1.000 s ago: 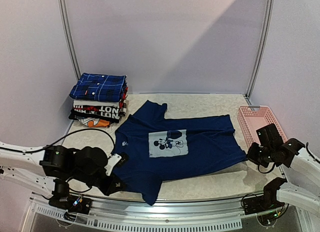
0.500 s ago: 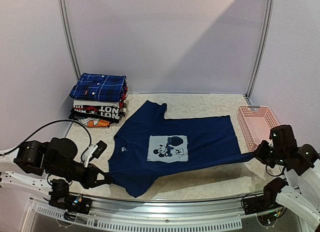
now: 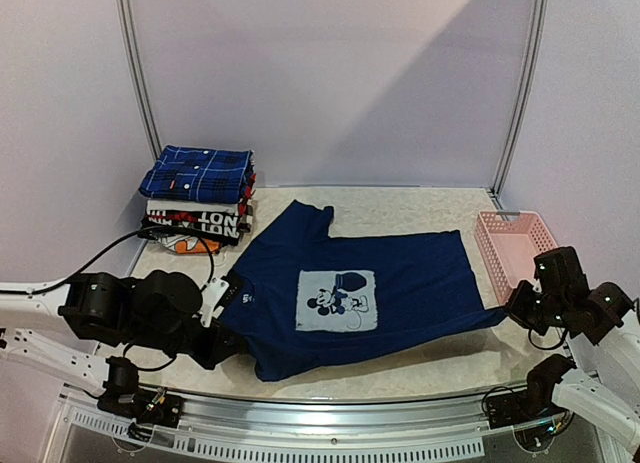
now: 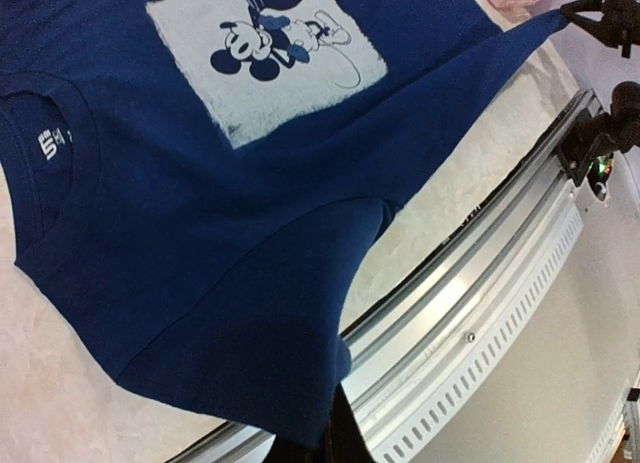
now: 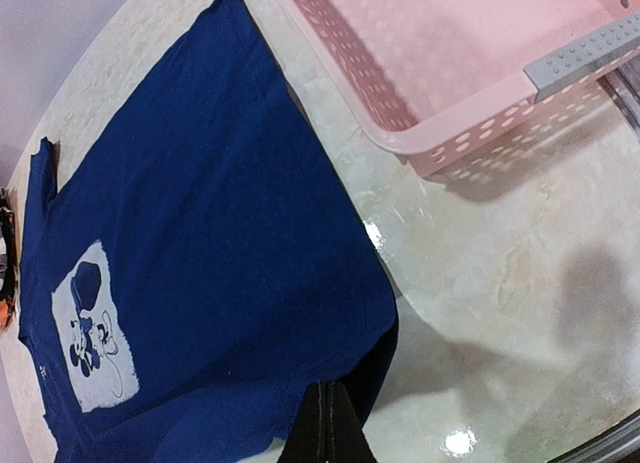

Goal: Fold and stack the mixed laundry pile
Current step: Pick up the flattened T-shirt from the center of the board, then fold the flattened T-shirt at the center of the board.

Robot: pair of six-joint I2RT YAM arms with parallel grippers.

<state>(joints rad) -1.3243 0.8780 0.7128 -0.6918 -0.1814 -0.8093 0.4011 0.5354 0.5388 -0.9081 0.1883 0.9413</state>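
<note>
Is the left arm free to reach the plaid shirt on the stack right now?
Probably not yet. The left gripper has its jaws shut on the navy T-shirt. The way to the plaid shirt atop the stack looks open, but it must let go first.

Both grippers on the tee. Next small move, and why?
Probably lift both pinched corners and carry the near edge over the print. The left gripper and right gripper each pinch a near corner of the navy T-shirt, which lies spread, print up, not yet folded.

Glossy cream marbled tabletop (image 5: 480,283) under the right gripper (image 5: 322,415); plain lilac walls (image 3: 330,73) with grey metal posts (image 3: 138,73) far beyond it
</note>
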